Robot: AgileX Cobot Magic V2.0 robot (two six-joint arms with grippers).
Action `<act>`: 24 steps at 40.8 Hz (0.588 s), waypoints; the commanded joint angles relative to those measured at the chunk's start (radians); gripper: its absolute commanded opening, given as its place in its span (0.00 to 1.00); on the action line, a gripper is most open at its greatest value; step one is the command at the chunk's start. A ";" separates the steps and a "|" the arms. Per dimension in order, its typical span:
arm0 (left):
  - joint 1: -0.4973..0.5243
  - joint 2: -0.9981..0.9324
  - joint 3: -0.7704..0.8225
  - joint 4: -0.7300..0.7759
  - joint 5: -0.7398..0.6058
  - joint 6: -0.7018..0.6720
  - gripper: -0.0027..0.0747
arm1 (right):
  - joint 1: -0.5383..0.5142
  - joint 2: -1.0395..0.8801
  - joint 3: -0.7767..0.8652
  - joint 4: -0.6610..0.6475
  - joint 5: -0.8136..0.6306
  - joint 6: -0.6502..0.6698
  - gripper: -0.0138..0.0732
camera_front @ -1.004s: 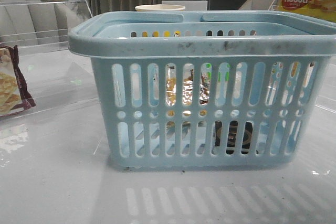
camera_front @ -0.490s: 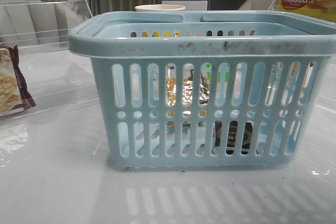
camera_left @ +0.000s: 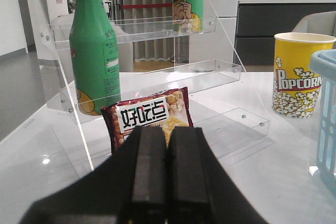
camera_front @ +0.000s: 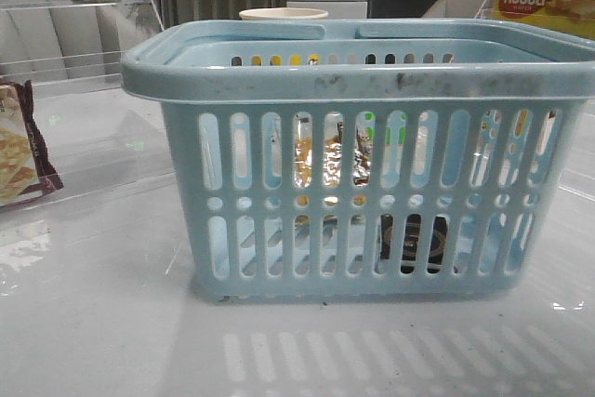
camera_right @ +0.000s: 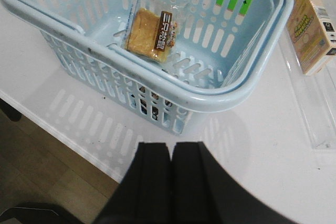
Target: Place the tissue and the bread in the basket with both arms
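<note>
- Light blue plastic: the basket [camera_front: 358, 155] stands upright on the white table [camera_front: 93, 323], near the camera. Its slotted walls let the contents show through from the front.
- The bread [camera_right: 152, 34], a clear bag of golden-brown pieces with dark lettering, stands propped against the far wall of the basket, so this half of the task reads as done.
- The tissue [camera_front: 414, 242], a dark packet with pale ring marks, shows through the lower slots right of centre. It appears to rest on the basket floor against the near wall, though the bars hide most of it, and the right wrist view does not show it clearly.
- The left gripper [camera_left: 167, 174] has its fingers pressed together with nothing between them. It points at the acrylic shelf [camera_left: 157, 72] with the green bottle [camera_left: 94, 51], the snack packet [camera_left: 149, 116] and the popcorn cup [camera_left: 298, 74], well clear of the basket.
- The right gripper [camera_right: 170, 182] is likewise closed and empty, held above the near table edge and looking down into the basket.
- Judgement: both items lie inside and both arms stand off, so the task looks complete.
</note>
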 commanded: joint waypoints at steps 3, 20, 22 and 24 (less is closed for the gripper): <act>-0.002 -0.018 -0.001 -0.009 -0.089 -0.002 0.15 | 0.000 0.002 -0.026 -0.010 -0.073 -0.007 0.22; -0.002 -0.018 -0.001 -0.009 -0.089 -0.002 0.15 | -0.114 -0.109 0.098 0.017 -0.236 -0.007 0.22; -0.002 -0.018 -0.001 -0.009 -0.089 -0.002 0.15 | -0.155 -0.142 0.156 0.031 -0.305 -0.007 0.22; -0.002 -0.018 -0.001 -0.009 -0.089 -0.002 0.15 | -0.204 -0.189 0.220 0.032 -0.389 -0.007 0.22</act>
